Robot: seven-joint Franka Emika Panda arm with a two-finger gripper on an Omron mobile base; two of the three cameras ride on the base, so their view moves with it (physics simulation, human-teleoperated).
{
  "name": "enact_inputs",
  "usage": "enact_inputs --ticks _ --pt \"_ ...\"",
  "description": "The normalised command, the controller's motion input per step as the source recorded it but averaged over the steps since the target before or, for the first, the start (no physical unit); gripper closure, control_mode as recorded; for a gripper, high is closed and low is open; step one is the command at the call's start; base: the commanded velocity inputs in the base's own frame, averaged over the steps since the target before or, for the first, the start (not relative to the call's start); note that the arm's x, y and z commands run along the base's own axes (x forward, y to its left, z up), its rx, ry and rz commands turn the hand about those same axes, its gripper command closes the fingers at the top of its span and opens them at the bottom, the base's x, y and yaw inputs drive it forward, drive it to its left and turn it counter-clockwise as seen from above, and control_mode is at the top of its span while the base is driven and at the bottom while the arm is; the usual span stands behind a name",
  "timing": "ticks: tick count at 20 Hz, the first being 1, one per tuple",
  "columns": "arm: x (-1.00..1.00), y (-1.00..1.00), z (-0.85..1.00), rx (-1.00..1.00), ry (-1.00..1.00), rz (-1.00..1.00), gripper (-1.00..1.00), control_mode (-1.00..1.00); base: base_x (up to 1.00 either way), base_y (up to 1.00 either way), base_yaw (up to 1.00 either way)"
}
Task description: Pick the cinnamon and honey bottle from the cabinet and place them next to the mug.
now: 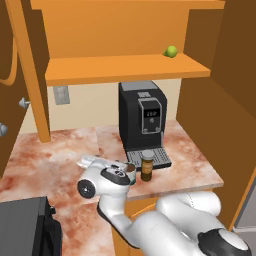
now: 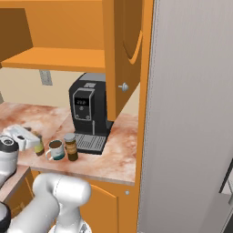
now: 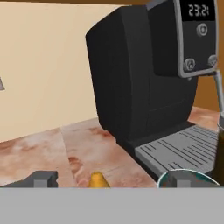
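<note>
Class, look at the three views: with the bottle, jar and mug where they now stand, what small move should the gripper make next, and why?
Probably lift the gripper straight up and back. Its jaws stand wide, with the honey bottle just below them on the counter. The bottle stands beside the mug, and the cinnamon stands on the mug's other side. Both seem placed, so a clean retreat avoids knocking them.

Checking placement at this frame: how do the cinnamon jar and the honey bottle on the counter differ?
The cinnamon jar is a wide straight-sided cylinder with a flat greyish lid; the honey bottle is slimmer, with a narrow neck. The cinnamon jar stands on the coffee machine's side of the mug; the honey bottle stands on the mug's other side, by the open pincer. The cinnamon jar looks taller than the honey bottle. Both stand upright on the counter.
</note>
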Motion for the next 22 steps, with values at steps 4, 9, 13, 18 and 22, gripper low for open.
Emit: enact_inputs --ticks 4,9,13,18,22 --pt "-0.09 -0.55 0.81 0.00 0.00 0.00 -1.00 -1.00 0.00 0.00 0.00" --pt "-0.06 -0.84 0.63 0.01 0.03 0.01 -1.00 -1.00 0.00 0.00 0.00" --pt "0.00 -0.79 0.45 0.00 0.15 0.14 -1.00 -1.00 0.00 0.00 0.00" --pt "0.00 -0.73 0.62 -0.01 0.16 0.22 -1.00 -1.00 0.00 0.00 0.00" --pt "0.00 -0.61 0.79 0.00 0.16 0.23 -1.00 -1.00 0.00 0.00 0.00"
